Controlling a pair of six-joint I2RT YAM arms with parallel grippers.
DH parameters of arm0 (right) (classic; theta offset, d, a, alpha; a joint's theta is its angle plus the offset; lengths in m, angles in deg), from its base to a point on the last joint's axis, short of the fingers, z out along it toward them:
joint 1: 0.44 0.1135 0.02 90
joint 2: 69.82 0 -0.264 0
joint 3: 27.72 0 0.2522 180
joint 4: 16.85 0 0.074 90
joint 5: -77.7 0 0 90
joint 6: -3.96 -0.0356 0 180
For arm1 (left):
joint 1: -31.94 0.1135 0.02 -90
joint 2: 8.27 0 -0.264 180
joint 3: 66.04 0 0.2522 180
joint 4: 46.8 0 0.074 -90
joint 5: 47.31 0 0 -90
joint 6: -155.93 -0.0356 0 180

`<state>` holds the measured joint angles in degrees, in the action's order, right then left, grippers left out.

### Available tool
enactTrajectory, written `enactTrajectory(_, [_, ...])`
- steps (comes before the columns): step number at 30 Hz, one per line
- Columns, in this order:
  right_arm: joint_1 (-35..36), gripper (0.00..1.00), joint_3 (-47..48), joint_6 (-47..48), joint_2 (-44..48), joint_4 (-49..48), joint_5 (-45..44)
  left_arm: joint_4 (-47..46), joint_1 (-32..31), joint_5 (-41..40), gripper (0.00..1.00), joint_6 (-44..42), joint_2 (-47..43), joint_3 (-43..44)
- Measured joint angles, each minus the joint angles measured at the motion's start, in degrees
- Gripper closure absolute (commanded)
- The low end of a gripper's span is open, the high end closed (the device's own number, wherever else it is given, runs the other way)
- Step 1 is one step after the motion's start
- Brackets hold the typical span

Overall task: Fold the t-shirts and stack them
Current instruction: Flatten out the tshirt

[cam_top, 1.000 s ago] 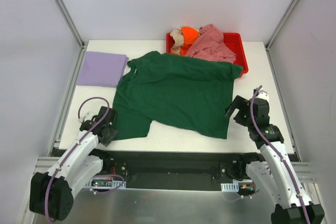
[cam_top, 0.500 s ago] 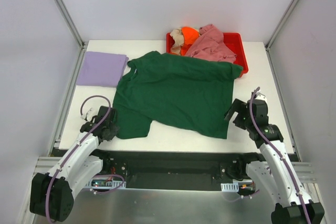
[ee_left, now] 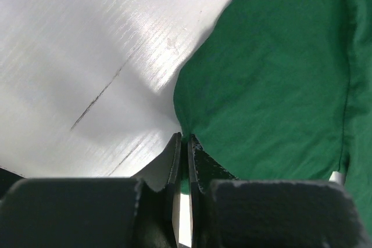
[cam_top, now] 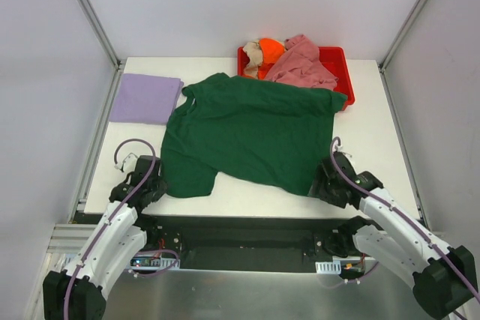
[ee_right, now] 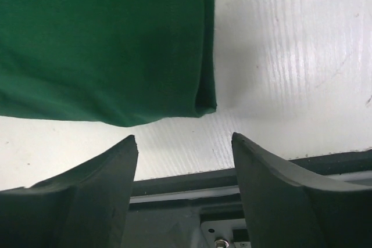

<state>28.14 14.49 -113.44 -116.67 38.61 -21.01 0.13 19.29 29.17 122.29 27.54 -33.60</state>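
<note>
Top view: high, looks down over table (cam_top: 379, 148), green t-shirt (cam_top: 251, 129) mid-frame. Left wrist: close over shirt's near-left corner. Right wrist: close over near-right corner. All share shirt.

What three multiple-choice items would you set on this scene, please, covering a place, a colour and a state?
1. Where is the folded lavender shirt? A) at the far left of the table B) at the near right corner C) in the middle
2. What colour is the tray? A) blue B) red C) white
3. How is the left gripper? A) wide open B) shut on the green shirt C) out of view
Answers: 1 A, it lies flat beside the left rail; 2 B, its rim shows red behind the heaped clothes; 3 B, the wrist view shows its jaws pinching the cloth's corner.
</note>
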Motion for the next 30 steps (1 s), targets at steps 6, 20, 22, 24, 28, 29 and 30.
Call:
enactTrajectory(6, [1.4, 0.49, -1.1, -4.2, -0.2, 0.5, -2.4, 0.0, 0.0, 0.0, 1.0, -0.5, 0.7, 0.0])
enactTrajectory(20, [1.7, 0.66, -3.0, -6.5, -6.9, -5.1, -4.1, 0.0, 0.0, 0.0, 1.0, -0.9, -1.2, 0.0])
enactTrajectory(22, [1.7, 0.64, -3.0, -6.6, -7.7, -5.5, -4.4, 0.0, 0.0, 0.0, 1.0, -0.9, -1.4, 0.0])
enactTrajectory(24, [1.7, 0.67, -2.9, -6.7, -7.9, -5.7, -4.7, 0.0, 0.0, 0.0, 1.0, -1.1, -1.4, 0.0])
enactTrajectory(28, [1.9, 0.78, -2.9, -6.7, -8.4, -6.1, -5.6, 0.0, 0.0, 0.0, 1.0, -1.5, -1.8, 0.0])
enactTrajectory(29, [1.9, 0.8, -2.9, -6.6, -8.6, -6.2, -5.8, 0.0, 0.0, 0.0, 1.0, -1.6, -1.9, 0.0])
enactTrajectory(30, [1.9, 0.83, -2.9, -6.6, -8.7, -6.4, -6.0, 0.0, 0.0, 0.0, 1.0, -1.7, -2.1, 0.0])
